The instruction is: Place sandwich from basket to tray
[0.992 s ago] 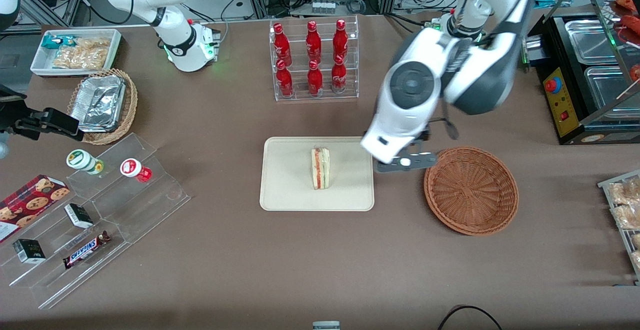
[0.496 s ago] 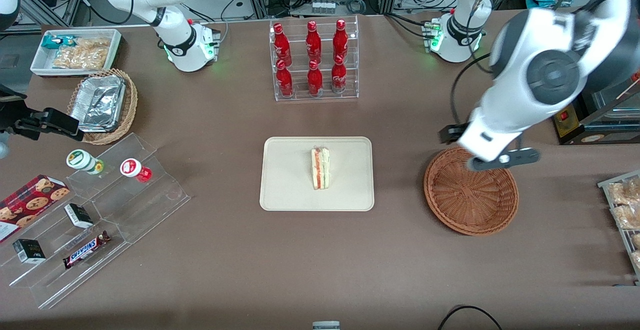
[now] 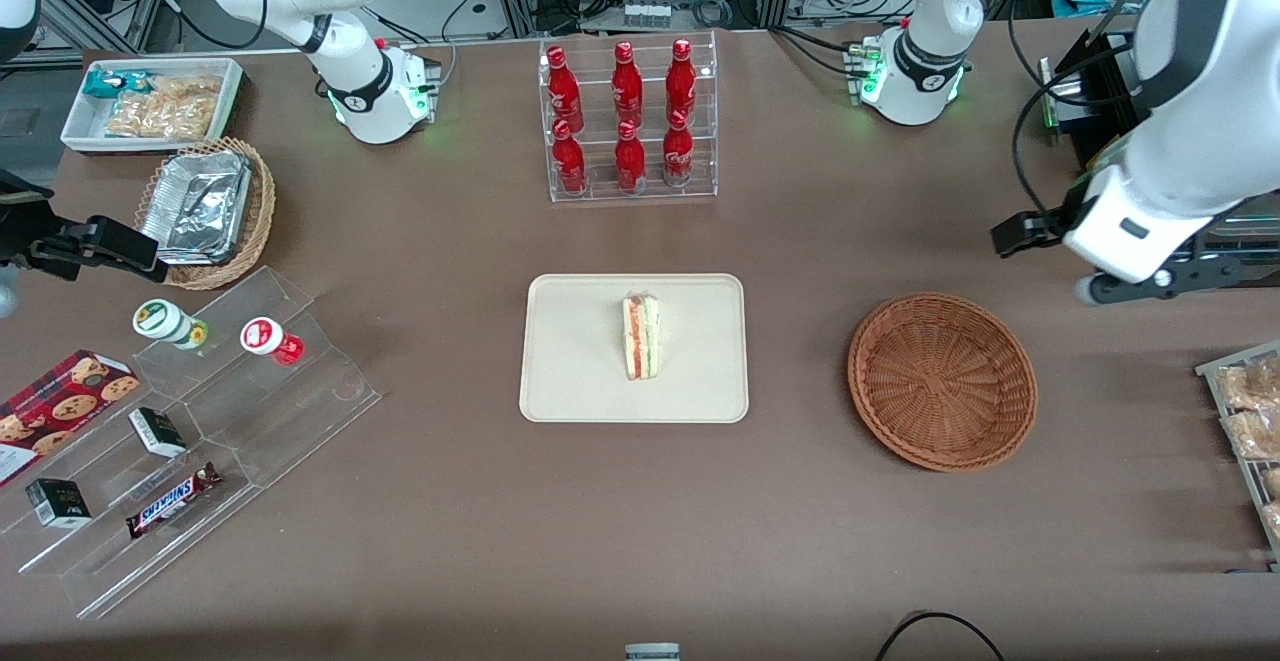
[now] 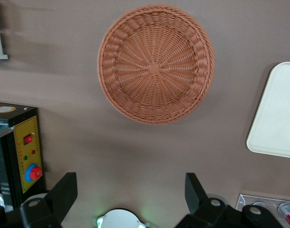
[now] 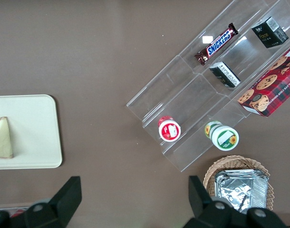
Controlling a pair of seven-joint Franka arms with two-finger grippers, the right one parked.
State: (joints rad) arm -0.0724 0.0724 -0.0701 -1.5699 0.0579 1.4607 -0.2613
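The sandwich (image 3: 641, 336), a pale bread wedge with red and green filling, lies in the middle of the cream tray (image 3: 575, 361); it also shows in the right wrist view (image 5: 1, 137) on the tray (image 5: 31, 133). The reddish-brown wicker basket (image 3: 942, 381) is empty and sits beside the tray toward the working arm's end. My left gripper (image 3: 1150, 286) hangs high above the table, off the basket toward the working arm's end. In the left wrist view the gripper (image 4: 130, 185) is open and empty, with the basket (image 4: 156, 64) and a tray corner (image 4: 278, 114) below.
A clear rack of red bottles (image 3: 628, 116) stands farther from the camera than the tray. A black machine with a yellow panel (image 3: 1130, 201) and bagged pastries (image 3: 1250, 411) sit at the working arm's end. A stepped acrylic shelf (image 3: 200, 421), a tan basket of foil trays (image 3: 205, 211) and a white bin (image 3: 150, 101) sit at the parked arm's end.
My left arm has swung from the tray's edge, over the basket, out toward the working arm's end and higher. The sandwich stays on the tray.
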